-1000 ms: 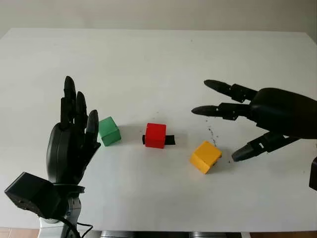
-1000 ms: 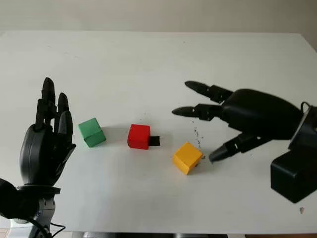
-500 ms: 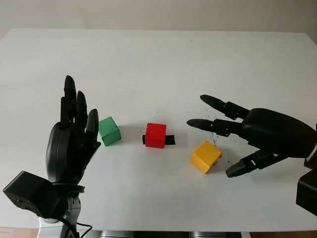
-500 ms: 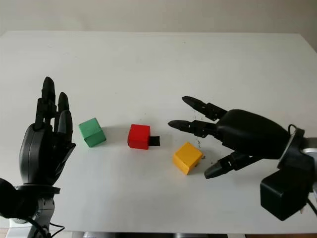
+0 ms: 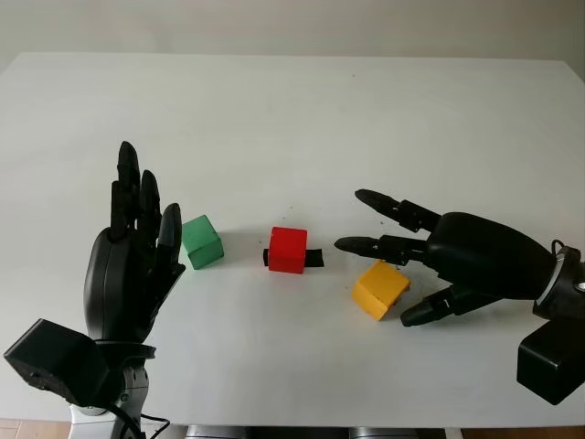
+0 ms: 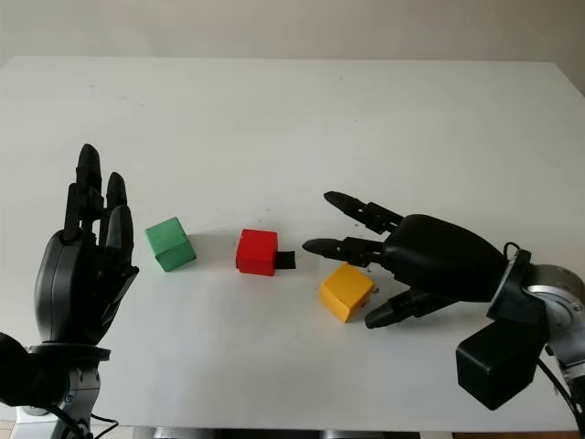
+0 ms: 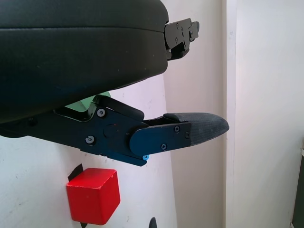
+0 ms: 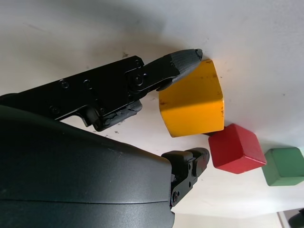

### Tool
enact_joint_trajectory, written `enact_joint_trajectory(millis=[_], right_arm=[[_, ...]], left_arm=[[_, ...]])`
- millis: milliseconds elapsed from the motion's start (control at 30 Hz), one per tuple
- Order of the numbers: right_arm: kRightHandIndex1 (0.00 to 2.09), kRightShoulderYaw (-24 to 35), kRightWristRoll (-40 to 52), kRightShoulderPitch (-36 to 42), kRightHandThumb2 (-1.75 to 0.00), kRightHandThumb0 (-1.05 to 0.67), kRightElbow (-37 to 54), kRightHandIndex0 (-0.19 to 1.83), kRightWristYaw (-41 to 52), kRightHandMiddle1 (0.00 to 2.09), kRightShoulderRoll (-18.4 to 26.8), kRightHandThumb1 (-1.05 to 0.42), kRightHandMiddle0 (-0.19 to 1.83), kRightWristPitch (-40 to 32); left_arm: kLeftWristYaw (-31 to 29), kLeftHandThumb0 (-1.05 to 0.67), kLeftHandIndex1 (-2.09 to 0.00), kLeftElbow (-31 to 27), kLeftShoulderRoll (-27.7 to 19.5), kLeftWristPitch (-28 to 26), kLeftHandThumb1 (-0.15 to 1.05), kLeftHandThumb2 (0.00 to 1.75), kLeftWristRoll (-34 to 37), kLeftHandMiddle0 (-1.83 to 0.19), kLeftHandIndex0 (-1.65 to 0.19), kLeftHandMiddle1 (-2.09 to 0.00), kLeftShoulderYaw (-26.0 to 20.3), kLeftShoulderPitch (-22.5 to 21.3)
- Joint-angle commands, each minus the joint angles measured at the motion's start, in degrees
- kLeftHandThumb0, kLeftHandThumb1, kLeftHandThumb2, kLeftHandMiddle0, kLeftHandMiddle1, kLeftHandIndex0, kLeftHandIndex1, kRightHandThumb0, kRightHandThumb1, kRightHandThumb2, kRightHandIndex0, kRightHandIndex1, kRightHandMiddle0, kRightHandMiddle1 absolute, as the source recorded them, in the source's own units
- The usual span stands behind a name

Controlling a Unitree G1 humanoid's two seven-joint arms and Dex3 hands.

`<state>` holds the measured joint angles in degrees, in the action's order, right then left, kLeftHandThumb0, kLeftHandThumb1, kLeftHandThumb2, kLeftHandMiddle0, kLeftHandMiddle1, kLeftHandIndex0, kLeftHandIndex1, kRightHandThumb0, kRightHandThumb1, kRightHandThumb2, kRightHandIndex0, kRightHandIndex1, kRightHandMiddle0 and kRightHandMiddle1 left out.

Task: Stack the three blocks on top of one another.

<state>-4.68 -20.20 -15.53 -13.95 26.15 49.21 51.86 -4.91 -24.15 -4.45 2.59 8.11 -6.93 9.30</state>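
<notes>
**A:** What is on the table (image 5: 292, 110)?

**B:** A white table with three small cubes in a loose row. The green block (image 5: 201, 241) is on the robot's left, the red block (image 5: 288, 250) in the middle, and the yellow block (image 5: 379, 288) on the right, a little nearer the robot and turned at an angle. All three lie apart on the surface; none is stacked. A small black strip (image 5: 313, 259) lies against the red block.

**A:** Where are the hands?

**B:** The right hand (image 5: 407, 274) is low at the yellow block, open and holding nothing. Two fingers reach past the block's far side and the thumb (image 5: 425, 311) sits just beside its near right side. In the right wrist view one fingertip (image 8: 187, 59) is at the block's upper corner; I cannot tell whether it touches. The left hand (image 5: 137, 247) is raised upright just beside the green block, open and idle.

**A:** How will the yellow block handle?

**B:** It looks rigid, light and smooth, with sharp edges, so probably not fragile but liable to slip or twist. I would pinch it on two opposite flat faces, not on its corners, because it lies skewed.
</notes>
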Motion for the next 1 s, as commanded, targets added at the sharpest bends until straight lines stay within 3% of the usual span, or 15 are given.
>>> enact_joint_trajectory(millis=[0, 167, 267, 300, 500, 967], right_arm=[[0.06, -0.3, -0.2, -0.9, -0.05, -0.52, -0.6, -0.12, -0.6, 0.16, -0.3, -0.95, 0.35, 0.8], [0.07, -0.6, -0.4, -1.5, -0.05, -0.5, -1.7, -0.09, -1.7, 0.23, -0.7, -0.95, 0.42, 1.9], [0.06, -0.5, -0.4, -1.8, -0.05, -0.47, -2.5, -0.04, -2.4, 0.99, -0.9, -0.96, 0.11, 2.9], [0.06, -0.5, -0.5, -1.9, -0.06, -0.47, -2.7, -0.04, -2.7, 1.15, -1.0, -0.97, 0.05, 3.2], [0.06, -0.3, -1.1, -2.3, -0.06, -0.44, -3.5, -0.01, -4.4, 1.56, -1.2, -1.01, 0.01, 4.3], [0.06, -0.7, 0.4, -3.5, -0.06, -0.4, -4.2, 0.03, -3.9, 1.65, -1.0, -1.03, 0.04, 4.8]], left_arm=[[0.1, -0.64, -0.05, -1.2, 0.1, 0.5, 1.05, 0.52, 0.1, 0.17, 0.18, -0.06, -0.1, 0.7], [-0.2, -0.64, -0.05, -1.0, 0.0, 0.6, 1.05, 0.51, 0.2, 0.17, 0.18, -0.05, -0.2, 0.7], [0.0, -0.64, -0.05, -1.0, 0.0, 0.5, 1.05, 0.52, 0.0, 0.17, 0.18, -0.05, -0.1, 0.8], [-0.1, -0.64, -0.05, -1.0, -0.1, 0.6, 1.05, 0.52, 0.0, 0.17, 0.18, -0.05, -0.1, 0.8], [0.1, -0.64, -0.05, -0.9, 0.0, 0.7, 1.05, 0.52, -0.3, 0.17, 0.18, -0.06, 0.0, 0.7], [0.2, -0.64, -0.05, -1.1, -0.2, -0.4, 1.05, 0.53, -0.7, 0.17, 0.19, -0.05, 0.4, -0.3]])
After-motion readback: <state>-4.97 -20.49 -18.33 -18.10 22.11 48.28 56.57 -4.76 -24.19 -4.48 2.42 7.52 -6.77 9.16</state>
